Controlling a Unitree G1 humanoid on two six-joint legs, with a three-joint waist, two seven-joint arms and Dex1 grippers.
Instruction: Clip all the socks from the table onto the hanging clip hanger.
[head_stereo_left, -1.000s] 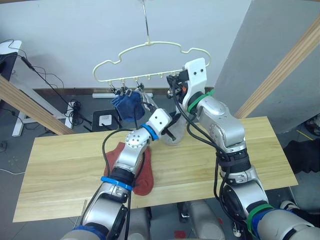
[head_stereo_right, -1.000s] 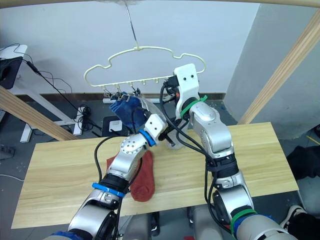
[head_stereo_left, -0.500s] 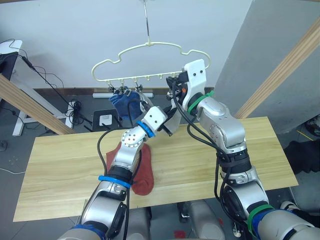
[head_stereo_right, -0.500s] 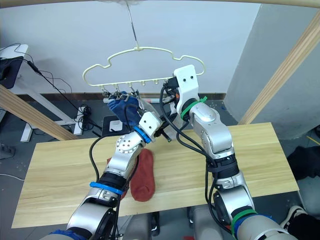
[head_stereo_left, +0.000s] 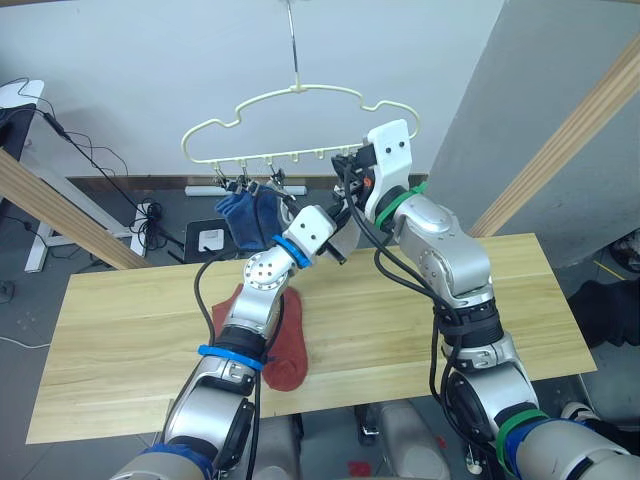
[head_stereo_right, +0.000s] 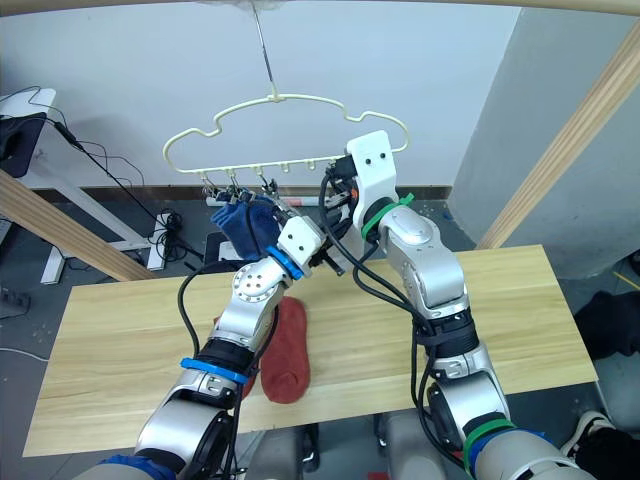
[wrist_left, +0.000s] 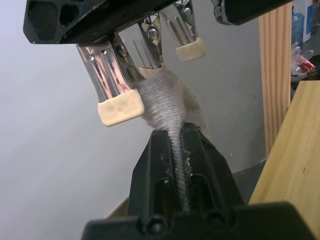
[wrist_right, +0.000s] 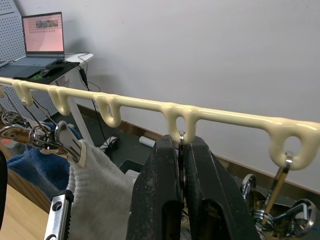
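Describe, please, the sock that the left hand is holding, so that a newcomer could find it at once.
Start at the pale-yellow clip hanger that hangs on its hook before the white wall, and follow its row of metal clips. Just under them, beside the blue socks already clipped there, the left hand pinches a light grey sock. It is the grey one raised at the clips, unlike the rust-red sock lying on the table.
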